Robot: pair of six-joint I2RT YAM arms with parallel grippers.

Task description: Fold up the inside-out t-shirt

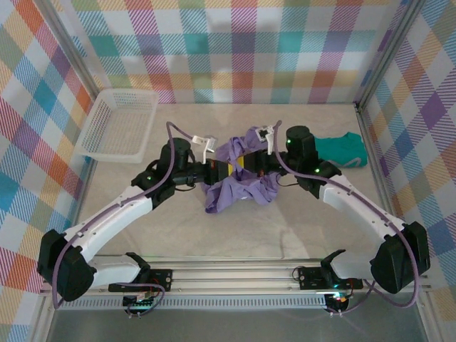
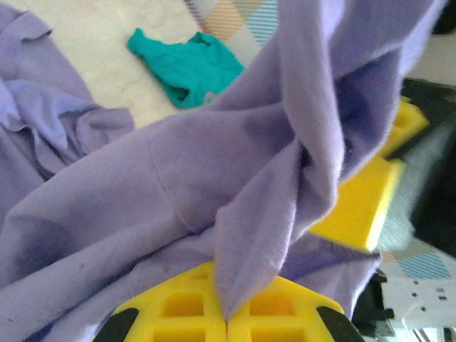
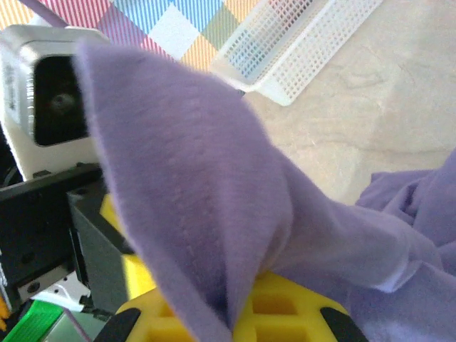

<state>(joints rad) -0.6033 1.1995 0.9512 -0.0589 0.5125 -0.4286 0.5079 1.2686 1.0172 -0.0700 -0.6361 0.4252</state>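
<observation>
At mid-table, the left gripper (image 2: 226, 322) and right gripper (image 3: 231, 324) each clamp a fold of the bunched lavender t-shirt (image 1: 239, 191). Seemingly the spreading-out step; next, the right gripper should open to regrasp it.

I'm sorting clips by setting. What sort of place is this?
Probably a robot lab test cell, not a home: plaid walls box in the table, a left arm and right arm are bolted to a rail, and a t-shirt and basket are laid out.
</observation>
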